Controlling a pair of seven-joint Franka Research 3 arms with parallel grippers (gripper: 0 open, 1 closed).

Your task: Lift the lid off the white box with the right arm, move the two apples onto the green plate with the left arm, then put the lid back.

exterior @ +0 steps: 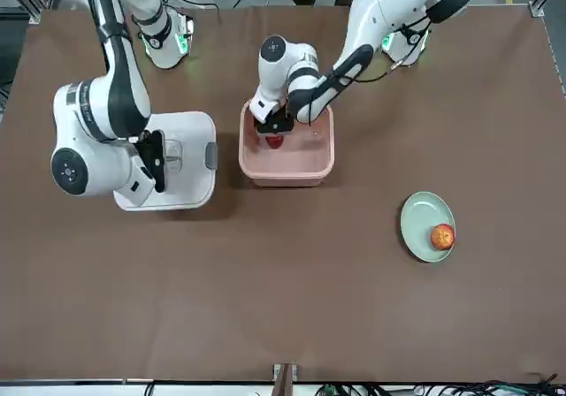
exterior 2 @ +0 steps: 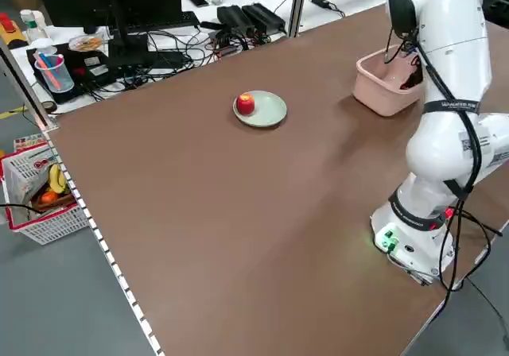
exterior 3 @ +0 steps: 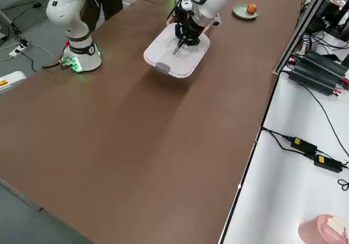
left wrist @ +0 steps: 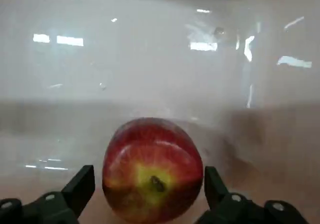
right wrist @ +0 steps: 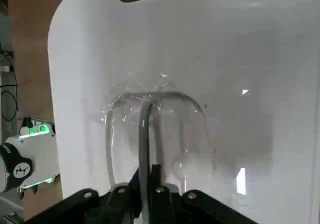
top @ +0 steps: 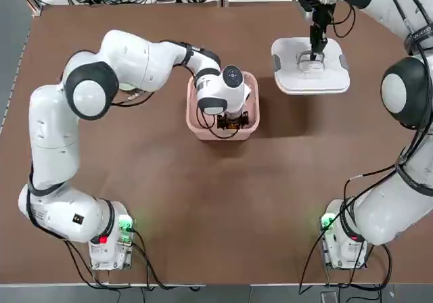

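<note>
Left claw (left wrist: 150,196), spread, straddles a red, yellow-patched apple (left wrist: 152,176) inside the pink box (top: 196,124); right claw (right wrist: 147,181) pinches the white lid's handle (right wrist: 145,119).

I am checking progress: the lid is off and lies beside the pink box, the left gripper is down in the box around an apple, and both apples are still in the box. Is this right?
Not quite. Only one apple is in the white box, between the open fingers of the left gripper. The other apple already lies on the green plate, as the front view shows. The lid is off, held by the right gripper.
</note>
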